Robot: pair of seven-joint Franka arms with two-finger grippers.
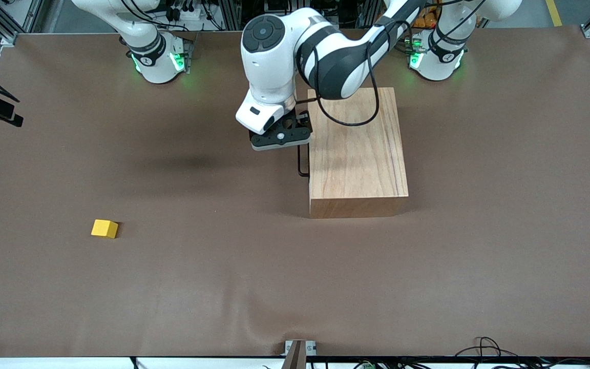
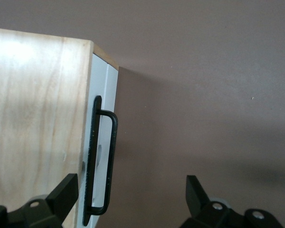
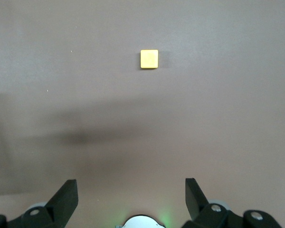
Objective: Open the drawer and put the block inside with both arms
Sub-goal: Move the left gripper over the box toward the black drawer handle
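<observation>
While the right arm waits near its base at the robots' edge of the table [image 1: 505, 246], the front view shows the left arm reaching across from its own base so that the left gripper [image 1: 280, 137] hangs over the black loop handle [image 1: 302, 161] on the wooden box [image 1: 357, 154], whose drawer front faces the right arm's end of the table. From this view the box sits toward the robots' edge, around the table's middle, and the drawer looks shut; the block [image 1: 104, 228] lies alone on the brown surface, nearer the front camera and well toward the right arm's end. Seen from the left wrist view, the left gripper [image 2: 132, 197] has its fingers [image 2: 64, 192] spread wide, straddling the handle [image 2: 103, 161] and the drawer [image 2: 100, 137] without gripping anything. Through the right wrist view, the right gripper [image 3: 132, 199] is likewise spread wide and empty, high over bare table with the block [image 3: 149, 59] well apart from it.
</observation>
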